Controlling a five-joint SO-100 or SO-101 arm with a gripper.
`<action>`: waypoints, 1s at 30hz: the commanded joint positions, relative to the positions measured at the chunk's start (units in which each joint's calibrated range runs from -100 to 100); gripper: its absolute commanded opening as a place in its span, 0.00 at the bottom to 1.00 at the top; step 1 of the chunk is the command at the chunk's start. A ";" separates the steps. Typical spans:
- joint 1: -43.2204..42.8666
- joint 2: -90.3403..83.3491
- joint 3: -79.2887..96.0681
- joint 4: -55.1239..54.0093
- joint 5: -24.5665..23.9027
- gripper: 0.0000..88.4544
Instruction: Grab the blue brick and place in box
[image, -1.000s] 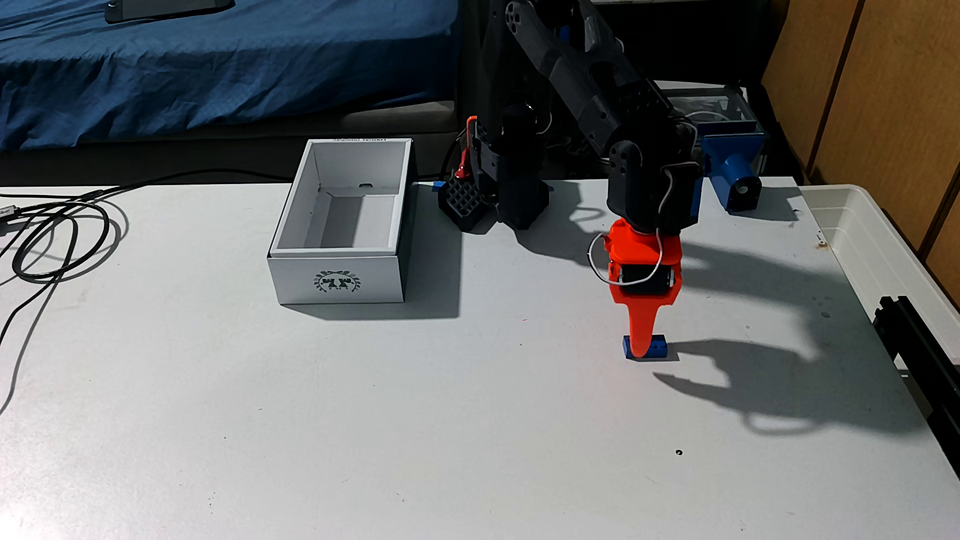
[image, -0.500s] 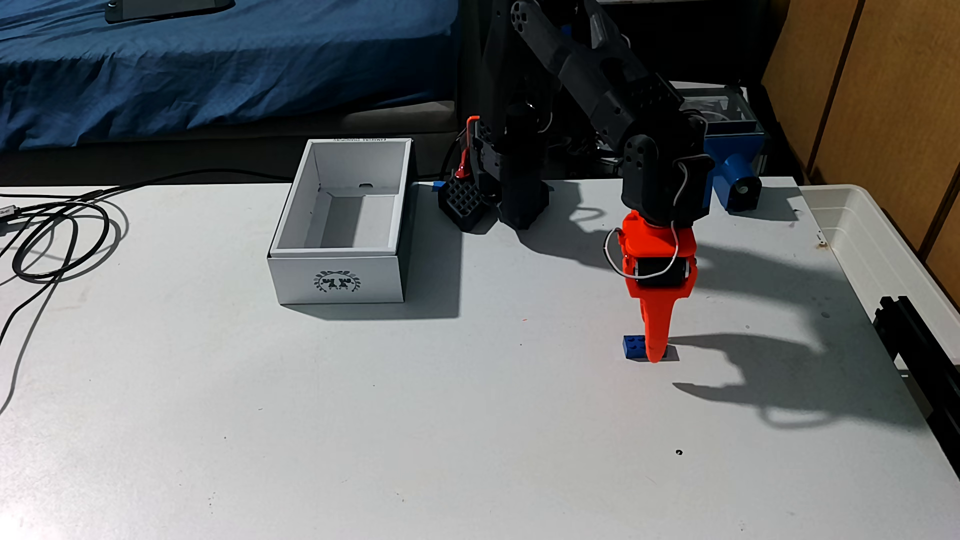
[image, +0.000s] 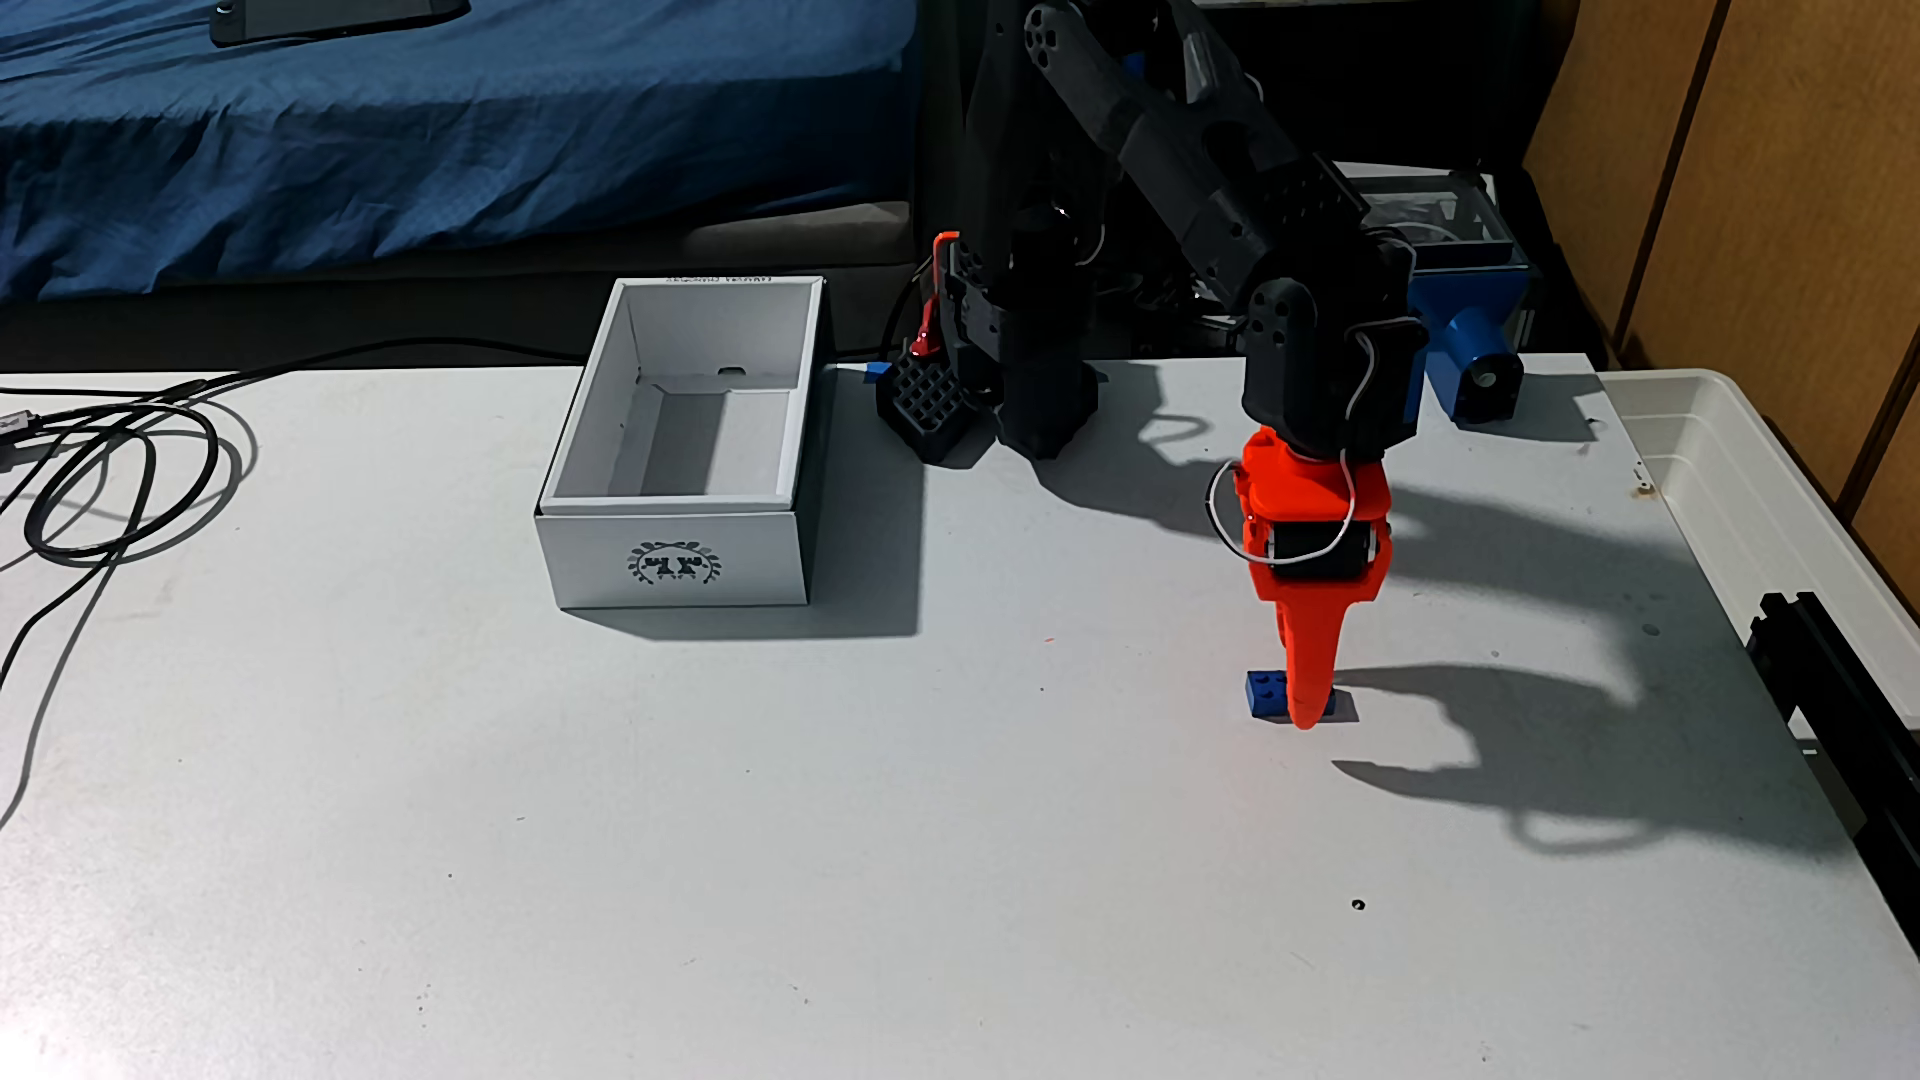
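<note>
1. The orange tool (image: 1311, 717) points straight down with its tip at the counter (image: 935, 831), covering the right part of the blue brick (image: 1264, 695)
2. Its fingers are partly apart
3. The box (image: 675, 556) stands well apart to the left

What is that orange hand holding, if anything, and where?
Nothing. The hand is down at the blue brick, covering its right part; the brick sits on the table.

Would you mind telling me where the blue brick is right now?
In the fixed view, the blue brick lies on the white table, right of centre, at the orange gripper tip, well right of the box.
</note>
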 joint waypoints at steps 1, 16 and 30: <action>-0.14 -0.20 -0.15 -0.53 0.35 0.24; -0.29 0.05 0.47 -3.64 0.40 0.24; -0.29 0.05 1.45 -3.64 2.30 0.24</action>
